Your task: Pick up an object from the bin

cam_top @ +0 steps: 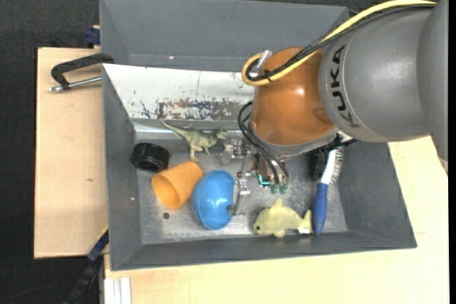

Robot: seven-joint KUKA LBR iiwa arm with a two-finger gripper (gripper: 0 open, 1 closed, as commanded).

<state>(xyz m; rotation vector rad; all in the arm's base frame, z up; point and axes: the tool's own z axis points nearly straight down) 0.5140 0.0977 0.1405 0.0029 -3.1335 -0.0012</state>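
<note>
Blue plastic egg lies front-middle of the bin floor, touching orange cup | orange wrist cover just right, above | open or shut: cannot tell

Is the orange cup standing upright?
No, the orange cup lies on its side next to the blue egg.
</note>
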